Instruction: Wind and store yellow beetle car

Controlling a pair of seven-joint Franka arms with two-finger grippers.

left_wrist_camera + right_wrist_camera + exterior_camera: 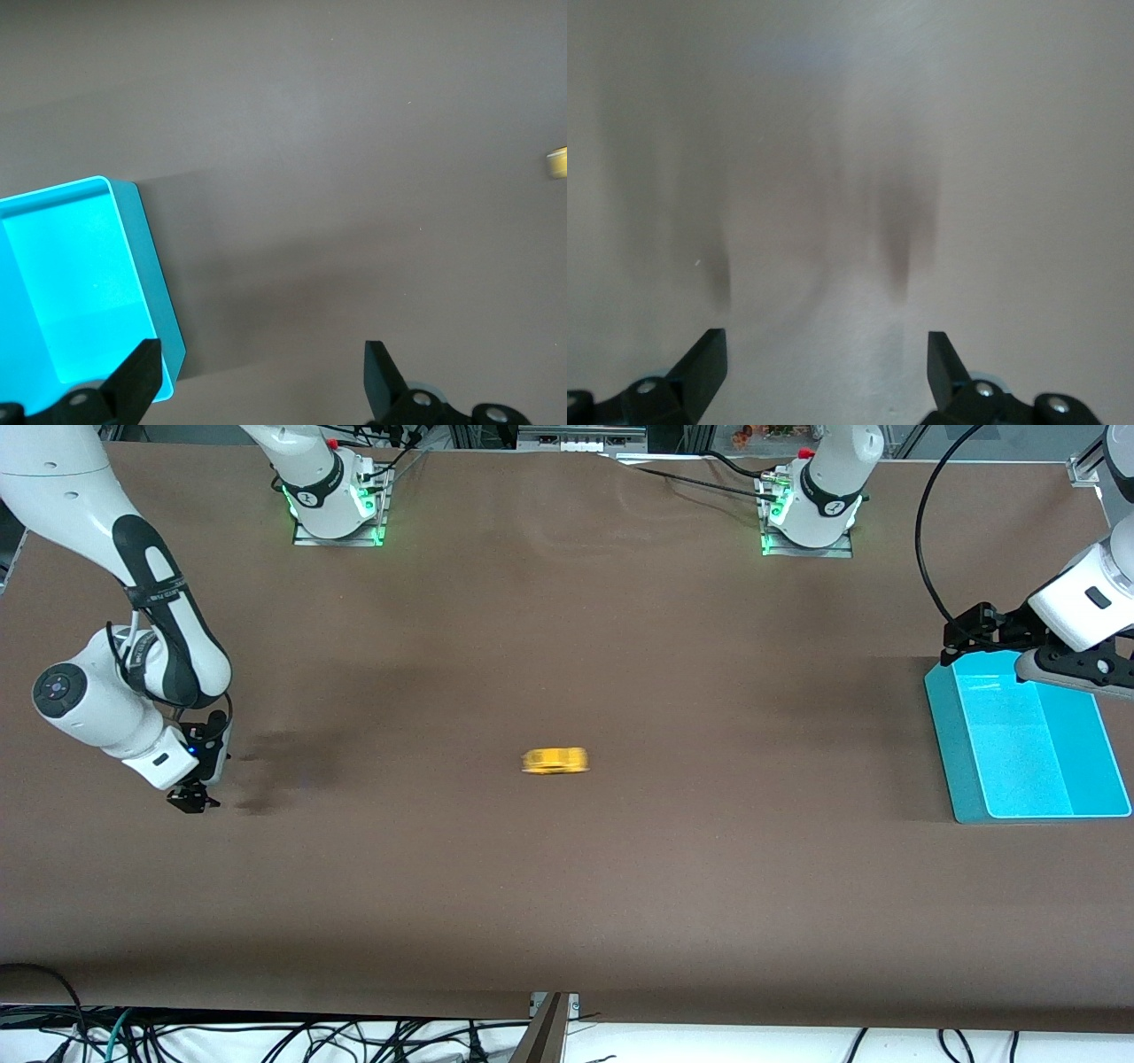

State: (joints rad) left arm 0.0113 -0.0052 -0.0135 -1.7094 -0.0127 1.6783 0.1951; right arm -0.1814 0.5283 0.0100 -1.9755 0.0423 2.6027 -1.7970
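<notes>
The yellow beetle car [555, 760] rolls alone across the brown table near its middle, free of both grippers. A sliver of it shows at the edge of the left wrist view [557, 164]. My right gripper [193, 799] is open and empty, low over bare table at the right arm's end, well away from the car; its wrist view [827, 363] shows only tabletop. My left gripper [966, 638] is open and empty, above the edge of the cyan tray [943, 726] that faces the car. In the left wrist view [261, 372] one finger is over the tray's corner [155, 266].
The cyan tray stands empty at the left arm's end of the table. Both arm bases [337, 509] [808, 518] stand on plates along the edge farthest from the front camera. Cables hang past the table's nearest edge.
</notes>
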